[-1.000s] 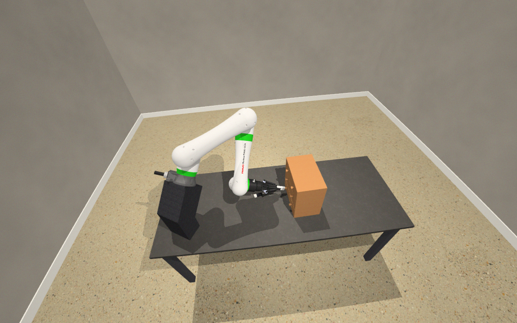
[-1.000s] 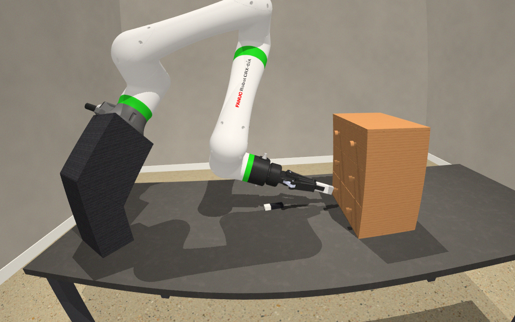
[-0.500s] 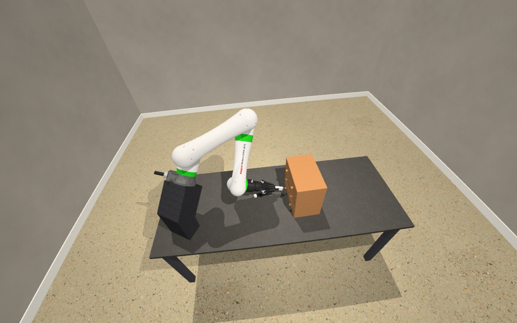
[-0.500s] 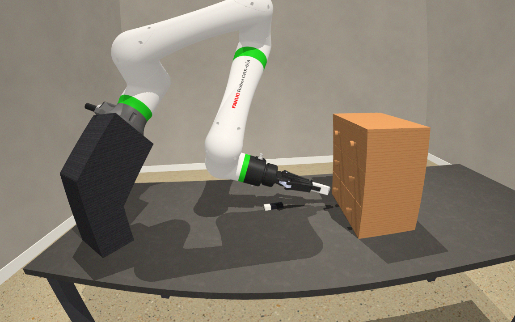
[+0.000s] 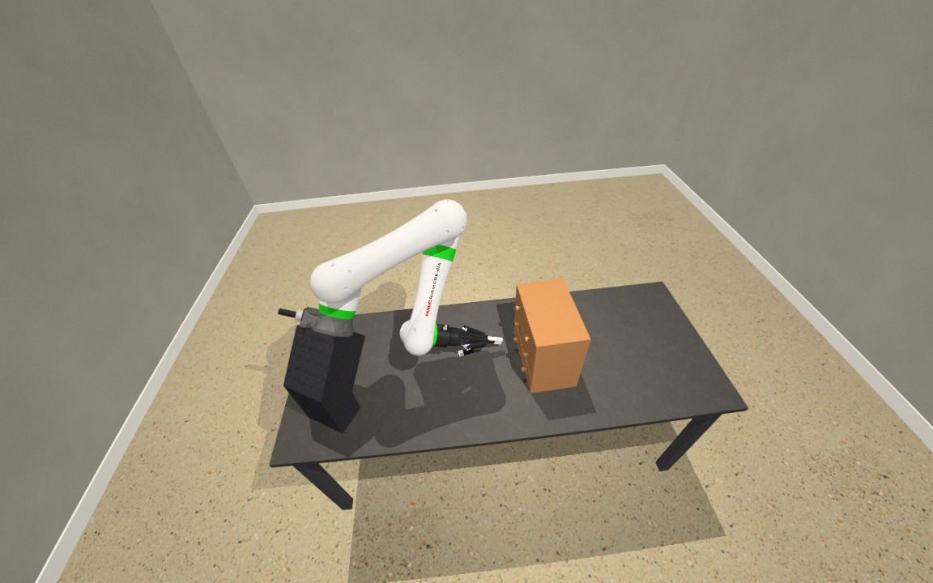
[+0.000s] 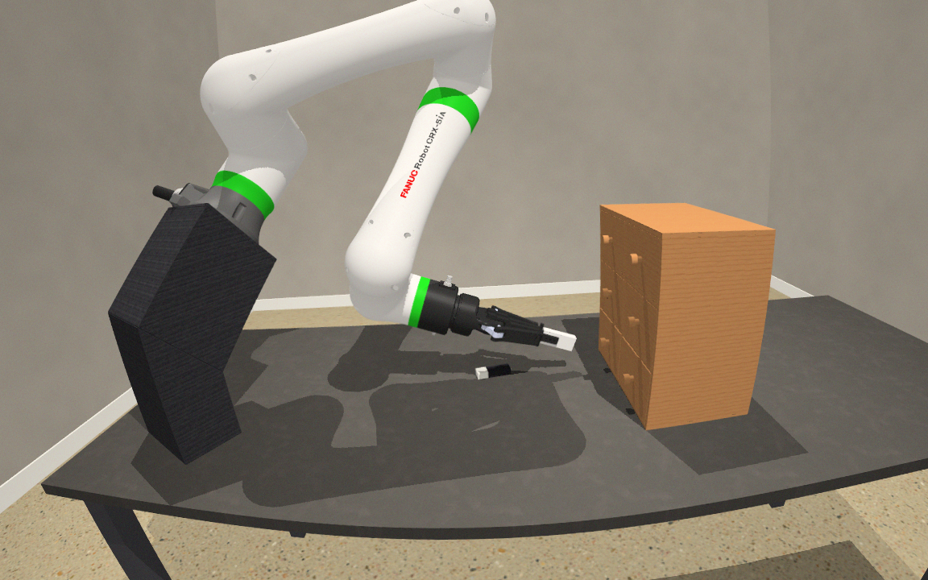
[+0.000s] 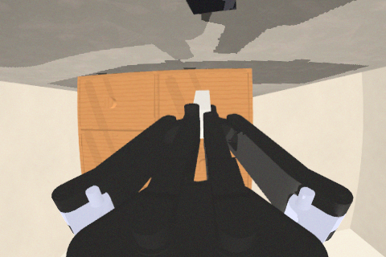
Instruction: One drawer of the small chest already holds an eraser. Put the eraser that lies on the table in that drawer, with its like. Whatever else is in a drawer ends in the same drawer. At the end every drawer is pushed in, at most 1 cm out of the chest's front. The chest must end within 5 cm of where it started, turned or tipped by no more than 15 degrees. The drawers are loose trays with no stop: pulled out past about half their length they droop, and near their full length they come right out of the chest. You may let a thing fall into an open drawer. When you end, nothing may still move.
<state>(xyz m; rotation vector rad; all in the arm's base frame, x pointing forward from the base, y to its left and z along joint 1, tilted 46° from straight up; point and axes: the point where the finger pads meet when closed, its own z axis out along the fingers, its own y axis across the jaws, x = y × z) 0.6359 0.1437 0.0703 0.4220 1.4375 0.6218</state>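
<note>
The eraser (image 5: 465,351) (image 6: 492,372), white with a black sleeve, lies on the table below and behind the gripper's fingertips. Its black end appears to show at the wrist view's top edge. My gripper (image 5: 496,340) (image 6: 568,341) (image 7: 203,101) is shut, with its white finger pads together and nothing between them. It points at the chest's front, a short gap away and above the table. The orange wooden chest (image 5: 560,366) (image 6: 712,324) (image 7: 133,88) stands upright, with two columns of three drawers. The drawer fronts look flush. Their contents, including the other eraser, are hidden.
The dark table (image 5: 644,362) (image 6: 453,497) carries the chest on its right part and the arm's black pedestal (image 5: 321,376) (image 6: 186,338) at its left end. Round knobs stick out from the drawer fronts. The arm arches over the table between pedestal and chest.
</note>
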